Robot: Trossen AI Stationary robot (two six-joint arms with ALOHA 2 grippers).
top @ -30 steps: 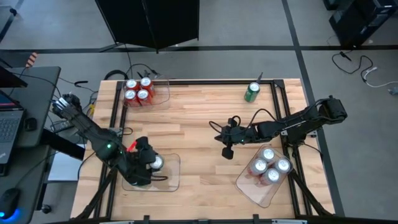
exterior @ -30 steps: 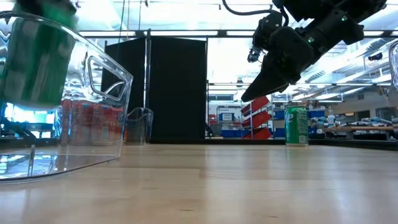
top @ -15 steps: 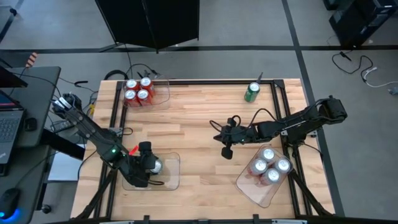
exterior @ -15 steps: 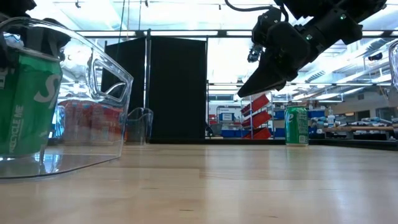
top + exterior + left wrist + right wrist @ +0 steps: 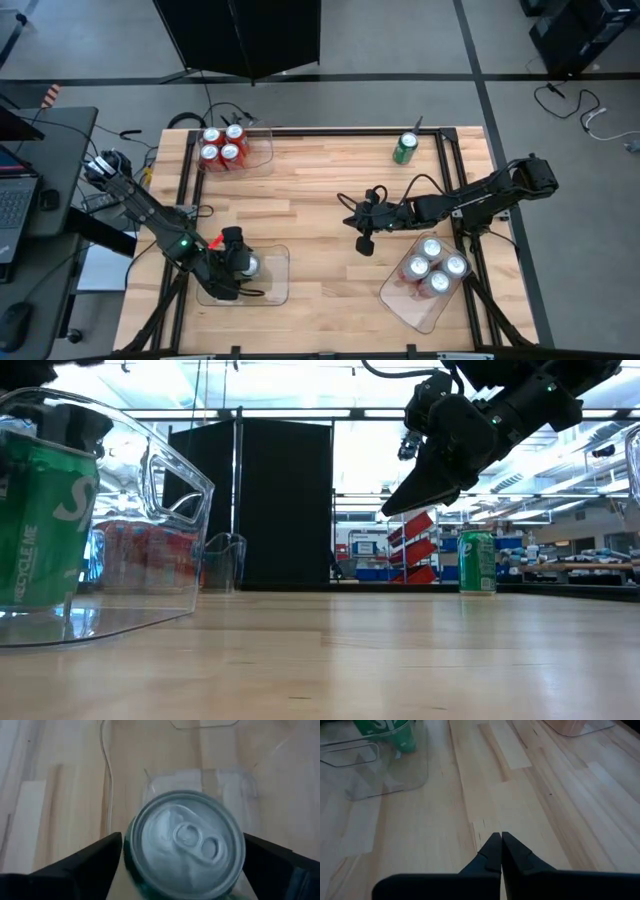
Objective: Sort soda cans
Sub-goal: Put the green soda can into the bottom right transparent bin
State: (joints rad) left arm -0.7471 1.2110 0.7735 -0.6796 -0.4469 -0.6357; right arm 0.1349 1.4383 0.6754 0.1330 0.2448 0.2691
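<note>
My left gripper [image 5: 243, 266] sits at the lower left of the overhead frame, fingers spread either side of a green cylindrical soda can [image 5: 186, 843] standing upright in a clear plastic rectangular tray [image 5: 275, 283]. My right gripper [image 5: 364, 244] hangs above the bare wooden table [image 5: 310, 200] near centre, fingers pressed together. Another green can [image 5: 404, 148] stands alone, upper right. Four red cans [image 5: 221, 145] fill the upper-left tray; four more red cans [image 5: 433, 265] fill the lower-right tray.
</note>
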